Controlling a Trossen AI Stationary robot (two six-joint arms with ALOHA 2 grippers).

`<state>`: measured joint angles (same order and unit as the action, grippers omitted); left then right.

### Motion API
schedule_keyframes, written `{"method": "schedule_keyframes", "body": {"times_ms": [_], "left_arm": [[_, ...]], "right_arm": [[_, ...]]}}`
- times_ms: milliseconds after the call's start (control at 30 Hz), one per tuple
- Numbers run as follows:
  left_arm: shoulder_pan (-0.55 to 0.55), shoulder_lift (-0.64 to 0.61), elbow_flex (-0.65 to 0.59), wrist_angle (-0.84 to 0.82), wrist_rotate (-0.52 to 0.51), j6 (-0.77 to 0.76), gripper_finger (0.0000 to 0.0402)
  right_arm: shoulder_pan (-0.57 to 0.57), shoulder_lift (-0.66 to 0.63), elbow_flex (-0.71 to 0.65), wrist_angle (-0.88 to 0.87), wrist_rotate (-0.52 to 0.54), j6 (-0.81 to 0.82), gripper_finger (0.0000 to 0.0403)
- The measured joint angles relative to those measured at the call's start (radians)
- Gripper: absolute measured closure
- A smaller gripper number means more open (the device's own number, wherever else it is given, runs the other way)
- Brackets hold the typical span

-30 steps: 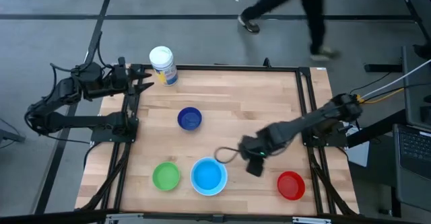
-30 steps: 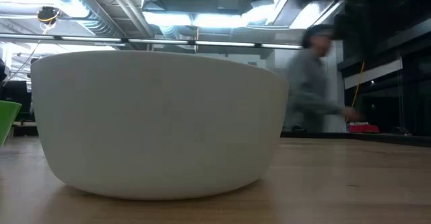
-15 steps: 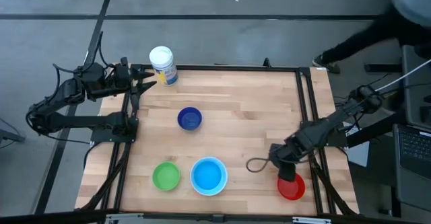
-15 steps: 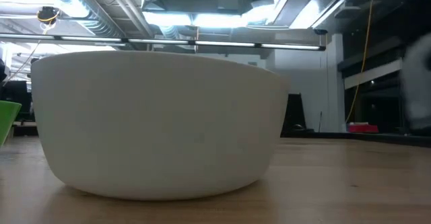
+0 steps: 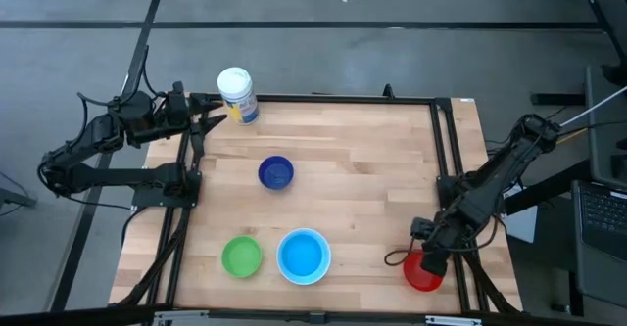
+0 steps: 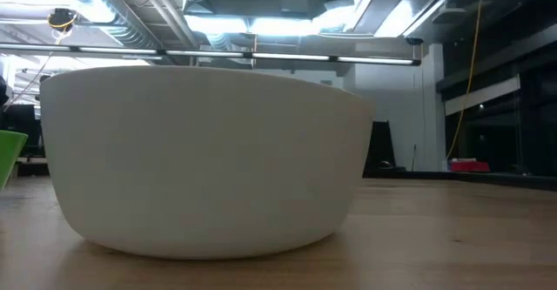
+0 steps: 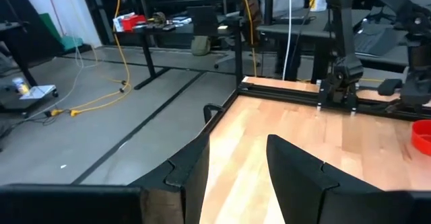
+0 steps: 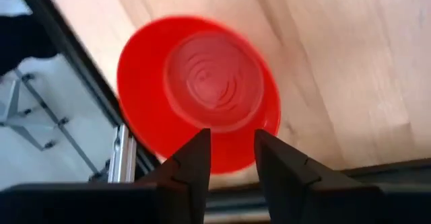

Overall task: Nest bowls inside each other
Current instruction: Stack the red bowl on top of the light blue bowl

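Observation:
A red bowl (image 5: pixel 423 277) stands on its base at the table's near right corner; the right wrist view looks straight down into the red bowl (image 8: pixel 202 83). My right gripper (image 5: pixel 429 264) hangs over the bowl's rim, pointing steeply down. Its fingers are open (image 8: pixel 232 153) with nothing between them. A teal bowl (image 5: pixel 303 256) sits inside the white bowl (image 6: pixel 204 164) near the front edge, with a green bowl (image 5: pixel 241 256) to its left. A dark blue bowl (image 5: pixel 276 172) stands mid-table. My left gripper (image 7: pixel 236 173) waits open at the far left corner.
A white cylindrical container (image 5: pixel 237 95) stands at the far left corner, right beside my left gripper. Black frame rails (image 5: pixel 446 160) run along the table's left and right sides. Bare wood lies between the dark blue bowl and the right rail.
My right gripper has swung from beside the teal and white bowls toward the table's right and near edges, sinking a little, and now hangs over the red bowl. A person has walked past beyond the far edge and out of view. The bowls have stayed put.

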<state>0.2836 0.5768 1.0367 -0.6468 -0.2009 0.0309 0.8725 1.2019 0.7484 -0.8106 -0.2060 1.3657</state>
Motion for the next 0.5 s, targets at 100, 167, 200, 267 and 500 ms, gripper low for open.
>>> {"method": "schedule_keyframes", "body": {"times_ms": [100,167,200,267,500], "left_arm": [[0.0,0.001,0.0,0.001,-0.009,0.001,0.0256],[0.0,0.002,0.0,0.0,-0.011,0.001,0.0256],[0.0,0.002,0.0,0.0,-0.011,0.0,0.0256],[0.0,0.002,0.0,0.0,-0.01,-0.003,0.0256],[0.0,0.002,0.0,0.0,-0.009,-0.01,0.0256]], "right_arm": [[0.0,0.001,-0.041,0.045,0.007,0.021,0.0291],[0.0,0.001,-0.071,0.084,0.007,0.031,0.029],[-0.001,0.001,-0.086,0.102,0.008,0.037,0.0288],[-0.001,0.001,-0.111,0.129,0.008,0.051,0.0284],[-0.001,0.001,-0.131,0.131,0.031,0.074,0.0269]]}}
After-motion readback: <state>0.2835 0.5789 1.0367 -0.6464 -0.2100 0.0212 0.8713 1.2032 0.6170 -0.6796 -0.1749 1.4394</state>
